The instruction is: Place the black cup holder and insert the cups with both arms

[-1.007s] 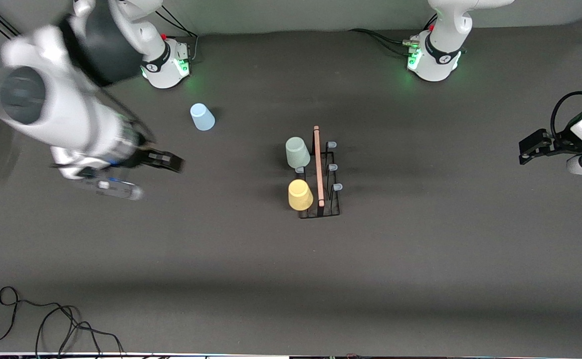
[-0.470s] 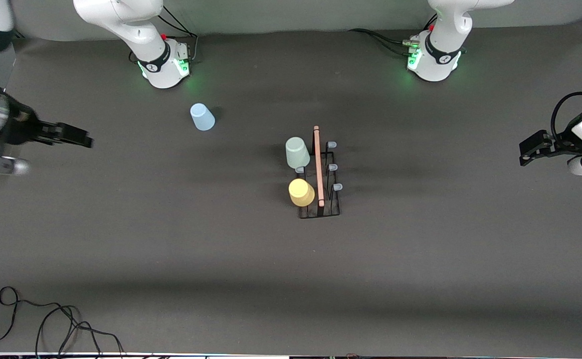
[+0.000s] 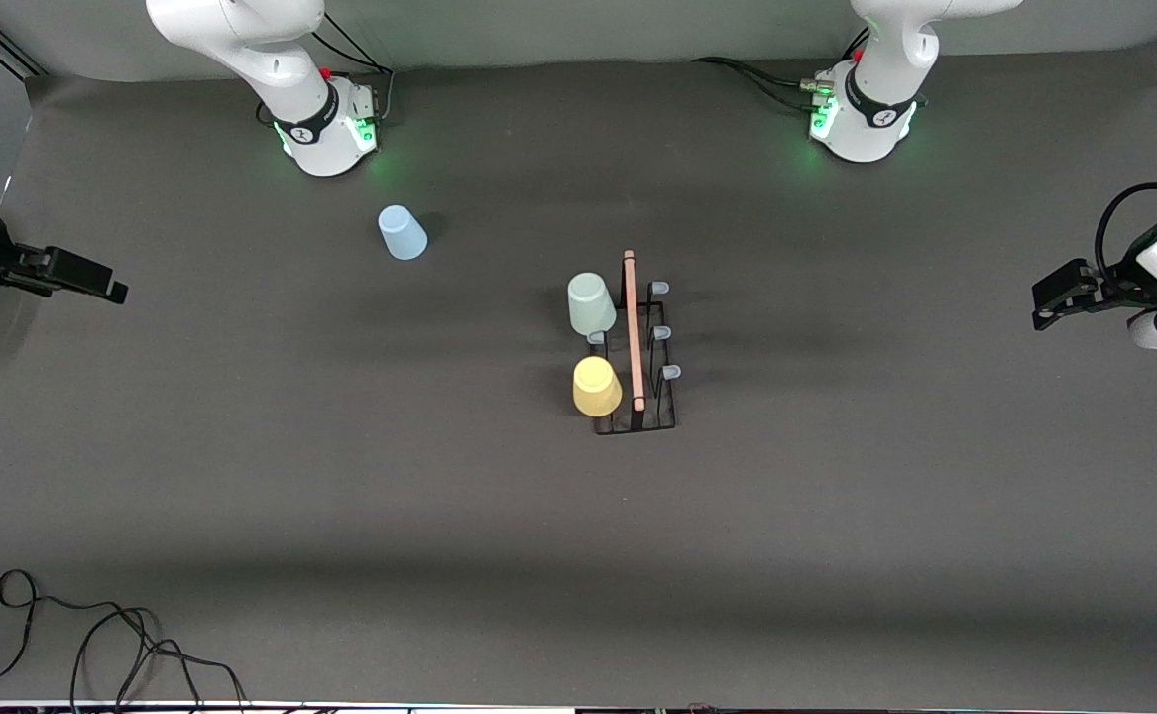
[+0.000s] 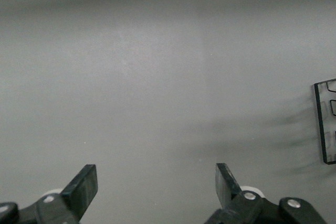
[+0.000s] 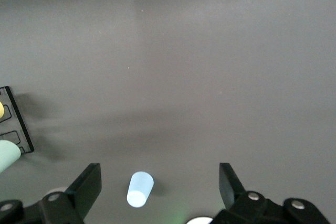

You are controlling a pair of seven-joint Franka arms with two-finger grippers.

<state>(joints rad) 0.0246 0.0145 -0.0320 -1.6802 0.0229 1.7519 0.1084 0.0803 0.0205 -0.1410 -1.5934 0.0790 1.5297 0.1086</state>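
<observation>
The black cup holder (image 3: 635,342) stands mid-table, its wooden rod handle on top. A pale green cup (image 3: 591,303) and a yellow cup (image 3: 597,386) sit upside down on its prongs on the side toward the right arm's end; three blue-tipped prongs (image 3: 661,332) on its other side are bare. A light blue cup (image 3: 402,233) stands upside down on the table near the right arm's base. My right gripper (image 3: 107,283) is open and empty at the right arm's end of the table. Its wrist view shows the gripper (image 5: 160,179), the light blue cup (image 5: 139,189) and a holder corner (image 5: 16,124). My left gripper (image 3: 1037,305) waits open and empty at the left arm's end; it also shows in the left wrist view (image 4: 156,179).
The arm bases (image 3: 330,129) (image 3: 861,119) stand along the table edge farthest from the front camera. Black cables (image 3: 92,645) lie at the near corner toward the right arm's end. The holder's edge (image 4: 325,124) shows in the left wrist view.
My right arm has swung away from over the table near the light blue cup, out to its own end of the table. The left arm and the cups have not moved.
</observation>
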